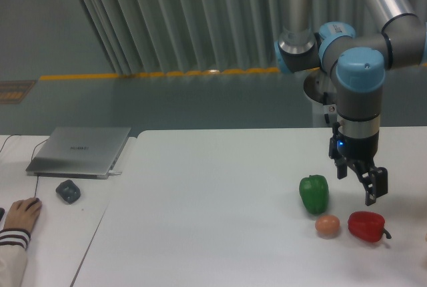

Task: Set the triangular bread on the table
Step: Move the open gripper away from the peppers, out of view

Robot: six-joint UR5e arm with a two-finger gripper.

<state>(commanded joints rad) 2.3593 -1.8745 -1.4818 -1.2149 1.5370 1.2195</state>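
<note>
The gripper (360,181) hung open and empty above the red pepper (366,225). No bread showed on the table (200,220), so I couldn't judge a hold; glossy, probably slippery.

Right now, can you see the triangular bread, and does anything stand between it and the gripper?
No bread shows in this view, so I cannot tell. The gripper hangs open and empty beside the green pepper, above the red pepper.

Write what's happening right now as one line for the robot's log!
gripper: jaws open, empty, above table | below: green pepper, red pepper, small round fruit | triangular bread: not visible
</note>
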